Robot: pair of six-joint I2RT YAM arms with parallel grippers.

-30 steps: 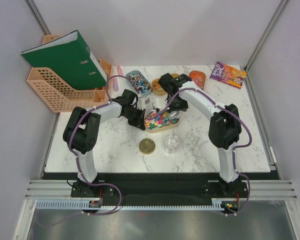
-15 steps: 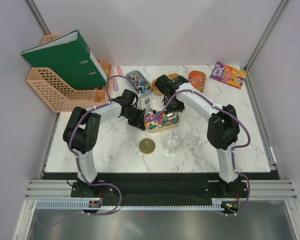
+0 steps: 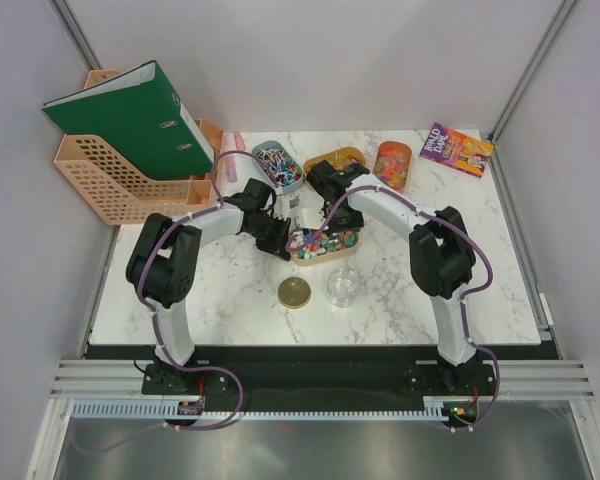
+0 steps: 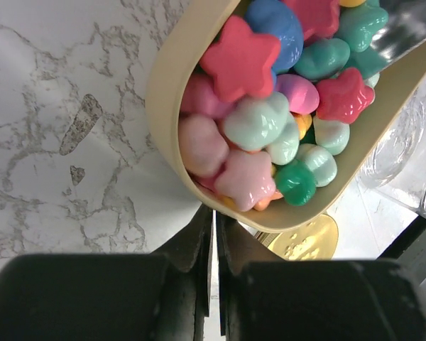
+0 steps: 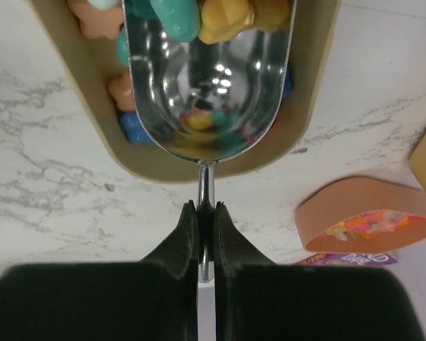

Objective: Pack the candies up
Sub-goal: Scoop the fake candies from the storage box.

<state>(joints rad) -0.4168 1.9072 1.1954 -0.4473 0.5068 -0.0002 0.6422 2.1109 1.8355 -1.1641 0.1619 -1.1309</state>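
**Top view.** One oval tan tray full of small candies in mixed colours stands mid-table. Three more oval trays line the back: pale blue, amber and orange. One round gold lid and one clear glass jar lie in front of the tan tray. One green binder rests on a peach lattice file rack, and one paperback book lies at the far right corner. The table is white marble, enclosed by plain grey walls. The left gripper meets the tan tray's left end. The right gripper comes down at its far side.

**Left wrist view.** More than a dozen candies show, some star-shaped, in pink, mint, teal and blue. The jaws are closed to a hairline slit on the tray's near rim.

**Right wrist view.** One silver metal scoop lies in the tan tray with a few candies at its mouth. The jaws are clamped tight on its thin handle.
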